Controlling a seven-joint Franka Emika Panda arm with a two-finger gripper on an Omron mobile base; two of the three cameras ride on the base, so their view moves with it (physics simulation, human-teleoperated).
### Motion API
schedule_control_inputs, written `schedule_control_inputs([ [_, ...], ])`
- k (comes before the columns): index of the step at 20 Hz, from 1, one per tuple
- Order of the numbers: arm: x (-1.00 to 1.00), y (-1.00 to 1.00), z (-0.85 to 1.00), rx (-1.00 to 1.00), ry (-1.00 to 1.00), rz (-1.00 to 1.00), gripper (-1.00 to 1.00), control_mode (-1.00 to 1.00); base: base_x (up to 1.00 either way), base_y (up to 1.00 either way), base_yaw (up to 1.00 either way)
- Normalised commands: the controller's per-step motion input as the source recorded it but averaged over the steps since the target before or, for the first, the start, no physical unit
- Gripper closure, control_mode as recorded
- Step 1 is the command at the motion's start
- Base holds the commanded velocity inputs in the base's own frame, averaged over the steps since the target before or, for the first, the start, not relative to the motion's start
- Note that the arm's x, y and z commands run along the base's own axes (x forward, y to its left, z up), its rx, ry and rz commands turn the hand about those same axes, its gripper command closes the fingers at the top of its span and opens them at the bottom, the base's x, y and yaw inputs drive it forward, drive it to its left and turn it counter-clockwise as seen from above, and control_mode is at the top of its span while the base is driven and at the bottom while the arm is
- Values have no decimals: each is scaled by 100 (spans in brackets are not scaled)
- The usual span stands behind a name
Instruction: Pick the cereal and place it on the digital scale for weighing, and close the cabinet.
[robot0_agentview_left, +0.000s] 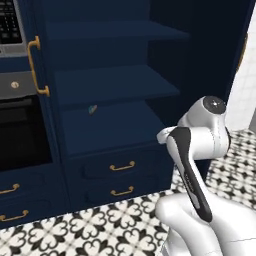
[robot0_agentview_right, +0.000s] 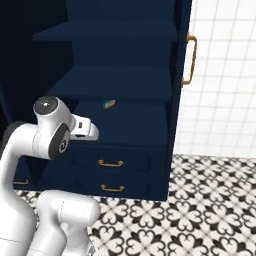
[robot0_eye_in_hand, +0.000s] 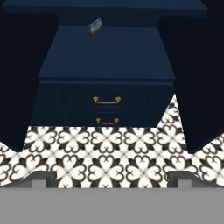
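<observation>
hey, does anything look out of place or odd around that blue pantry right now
The cabinet stands wide open, both doors swung out, its dark shelves nearly bare. One small thing, probably the cereal, sits alone at the back of the lowest shelf, appearing tilted; it is too small to read. No spill or damage is visible. The drawers below are shut.

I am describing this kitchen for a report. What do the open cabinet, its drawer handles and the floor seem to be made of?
The cabinet looks like painted wood or board: flat, matte navy surfaces, no grain visible. The drawer handles seem polished brass, golden with a slight shine. The floor appears to be ceramic tile with a repeating black-and-white floral pattern. All is rendered, so these are only impressions.
</observation>
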Motion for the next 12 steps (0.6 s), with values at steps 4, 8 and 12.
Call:
schedule_control_inputs([
  [4, 0, 0, 0, 0, 0, 0, -100, 100, 26, -13, 15],
  [8, 0, 0, 0, 0, 0, 0, -100, 100, 51, 9, 7],
  [12, 0, 0, 0, 0, 0, 0, -100, 100, 54, 0, 3],
])
